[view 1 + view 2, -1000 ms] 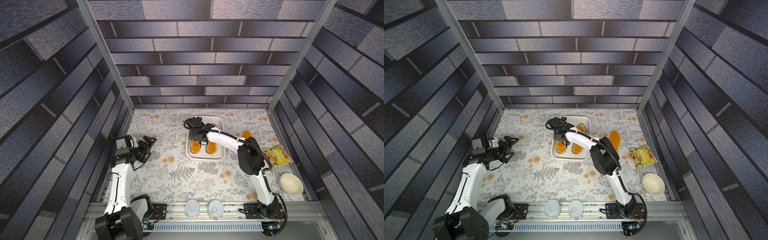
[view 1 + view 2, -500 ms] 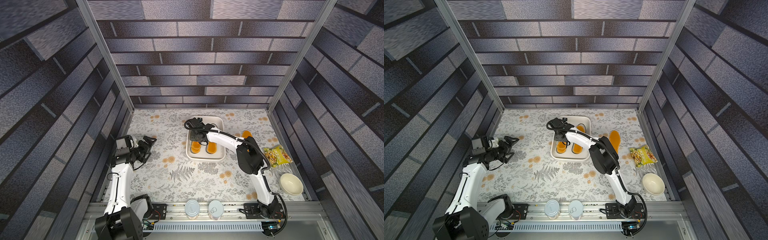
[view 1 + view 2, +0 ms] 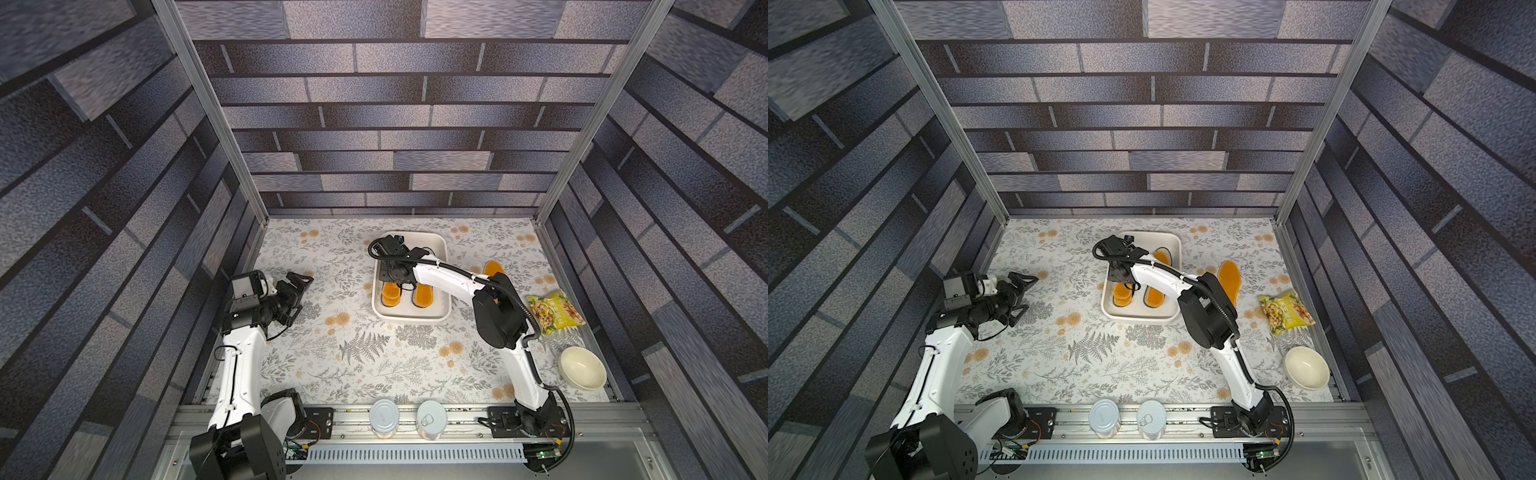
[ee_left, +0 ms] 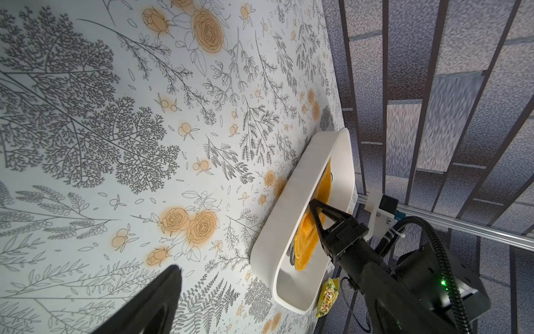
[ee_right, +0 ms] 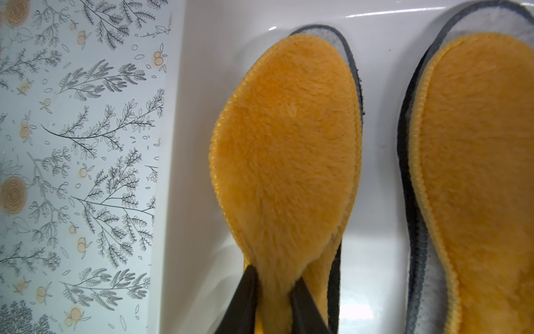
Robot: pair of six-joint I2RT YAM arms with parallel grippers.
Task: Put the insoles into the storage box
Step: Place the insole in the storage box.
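Floral-printed cloth covers the table [image 3: 353, 361], and grey brick-pattern panels close it in on three sides. You have the storage box [image 3: 411, 319] toward the far middle of the cloth.

Your right gripper [image 5: 273, 276] reaches into the left half of the box. Its fingers stand narrow, with one end of the top orange insole [image 5: 286, 150] bunched between them. The rest of that insole lies on a lower orange insole [image 5: 351, 202] and a grey felt insole [image 5: 345, 49] with dark edging.

In the right half of the box, the right-hand orange insole [image 5: 476, 173] rests on another grey felt pad [image 5: 476, 20]. A loose orange insole [image 3: 1229, 278] lies on the cloth just right of the box, its near end behind the right arm.

Your left gripper [image 3: 303, 293] hovers over the left side of the table, well apart from the box, spread wide and holding nothing.

Along the right edge you have a snack bag [image 3: 555, 311] and, nearer, a cream bowl [image 3: 582, 368]. Two cans [image 3: 384, 417] stand at the near rail.
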